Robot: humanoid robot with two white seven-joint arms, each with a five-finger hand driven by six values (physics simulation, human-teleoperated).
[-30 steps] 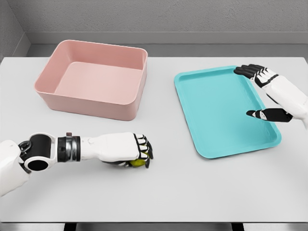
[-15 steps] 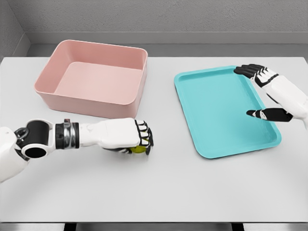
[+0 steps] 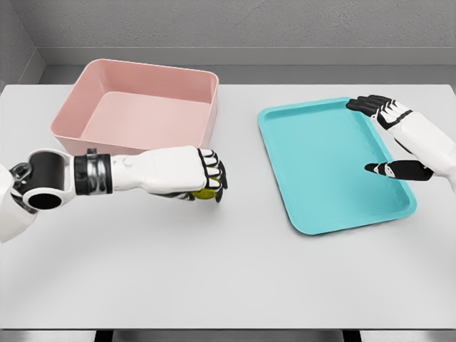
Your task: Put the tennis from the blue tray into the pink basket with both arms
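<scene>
A wide pale grey surface (image 3: 235,285) fills most of what I can see, running back to a grey wall. Toward its far left corner sits the pink basket (image 3: 75,117), a deep rectangular tub with rounded corners, its open inside bare. Toward the right edge lies the blue tray (image 3: 285,171), flat and shallow, turned slightly so its long sides slant; nothing rests on its floor.

The left arm (image 3: 107,173) reaches in from the left edge, white with a dark band at the wrist, stretched out level in front of the basket's near wall. The left hand (image 3: 182,171) is raised off the surface, just at the basket's near right corner, between the basket and the tray. Its fingers (image 3: 212,167) are curled tight, knuckles facing the tray, and the tennis ball (image 3: 204,192) is clamped inside them. Only a small yellow-green sliver of the ball shows, peeking out below the curled fingers and against the palm side; the rest is hidden by the hand. The ball is clear of both the tray and the basket.

The right hand (image 3: 399,139) hangs over the tray's far right corner and right rim, its dark fingers (image 3: 367,105) spread and relaxed, the thumb pointing inward over the tray, holding nothing.
</scene>
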